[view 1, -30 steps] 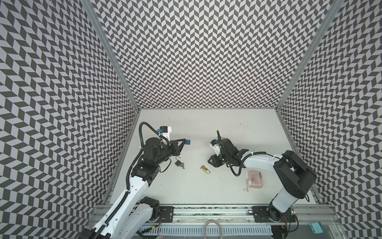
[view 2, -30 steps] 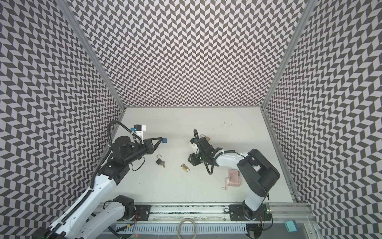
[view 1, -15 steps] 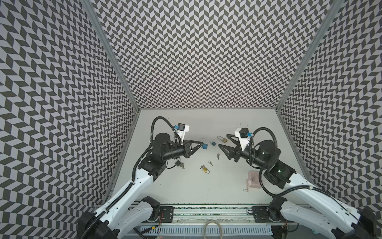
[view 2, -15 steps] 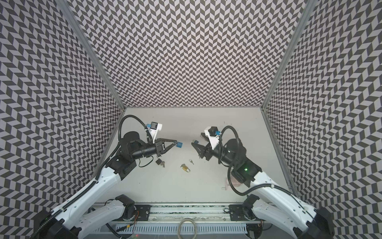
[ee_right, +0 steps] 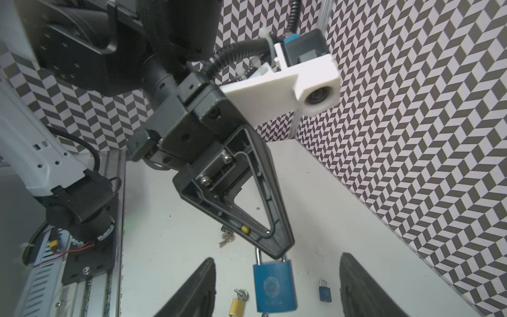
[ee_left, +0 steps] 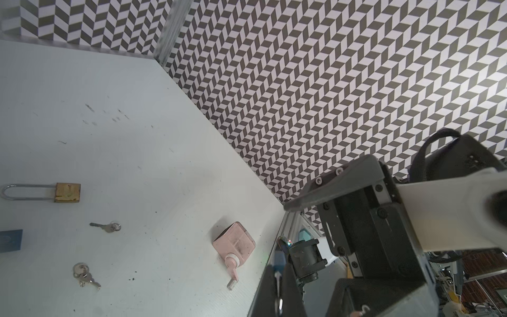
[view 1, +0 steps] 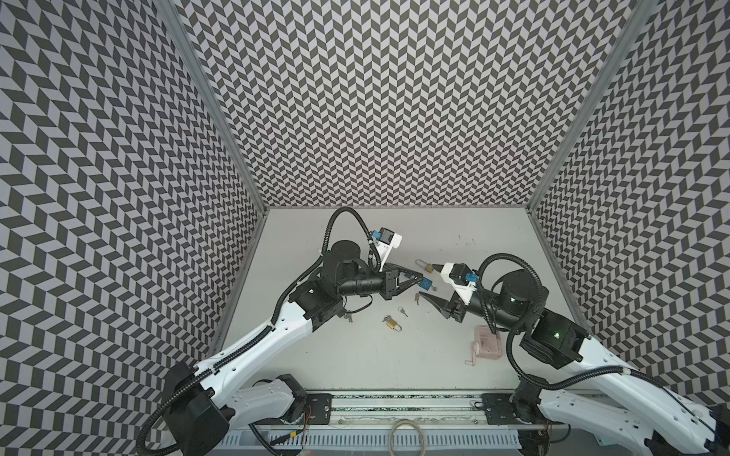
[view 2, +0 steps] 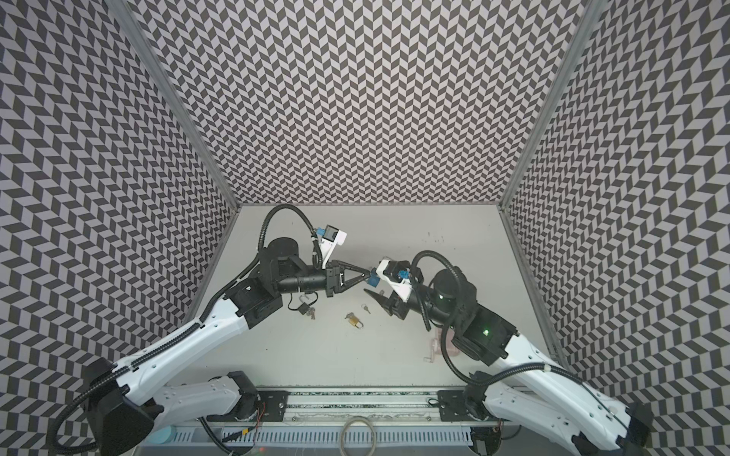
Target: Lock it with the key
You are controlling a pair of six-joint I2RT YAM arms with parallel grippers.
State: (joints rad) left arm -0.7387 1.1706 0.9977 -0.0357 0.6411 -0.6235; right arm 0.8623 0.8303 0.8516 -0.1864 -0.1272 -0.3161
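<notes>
The left hand [view 1: 418, 281] is clamped fully shut on the shackle of a blue padlock [view 1: 426, 283], which hangs from its tips above the middle of the worktop [view 1: 355, 371]. The right hand [view 1: 433, 284] faces it from the right, its jaws spread wide and holding nothing. In the right wrist view its fingers [ee_right: 194, 288] stand either side of the hanging padlock without touching it. Both legs of the shackle run down into the body, so it looks seated. Something small below the padlock is cut off by the edge of that view. Just beyond the hands on the far side, a long-shackled brass padlock [view 1: 426, 267] lies flat on the worktop. On the near side lie a loose key [view 1: 417, 297] and, nearer still, a second key [view 1: 402, 311]; which key fits the blue padlock cannot be told. Nearer again is a small brass padlock [view 1: 392, 324] with a key ring at one end, too small to tell whether a key sits in it. A dark padlock [view 2: 303, 309] with a bunch of keys lies under the left arm, which hides part of it in a top view. On the near right lies a pink hand-crank pencil sharpener, half covered by the right arm in a top view. A small blue padlock [ee_right: 324, 291] lies on the worktop between the hanging one and a right finger.
</notes>
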